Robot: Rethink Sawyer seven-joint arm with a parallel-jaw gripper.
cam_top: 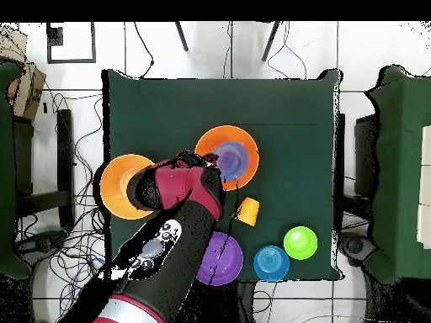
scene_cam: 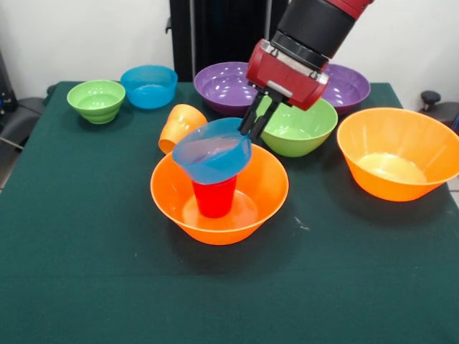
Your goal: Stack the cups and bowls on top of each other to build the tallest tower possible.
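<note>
The gripper comes down at a slant with its two dark fingers clamped on the right rim of a small blue bowl, one finger inside the rim and one outside. The bowl hangs tilted, its mouth turned partly toward me, just over the red cup and seemingly touching the cup's top, though I cannot tell whether it truly rests there. The red cup stands in the middle of a large orange bowl directly below the fingertips; that bowl with the cup is the tower so far.

Close beside the fingers, on the side away from the arm's red wrist, the orange cup lies tipped on the green cloth table, near the tower's rim but apart from it. Just behind the fingers sits the medium green bowl, partly hidden by the wrist, and beyond it two purple bowls. Well off to one side are a second small blue bowl and the small green bowl; off to the other side stands the second large orange bowl, well apart from the tower.

From above, the arm covers one purple bowl and the medium green one. I can read no writing or labels anywhere.
</note>
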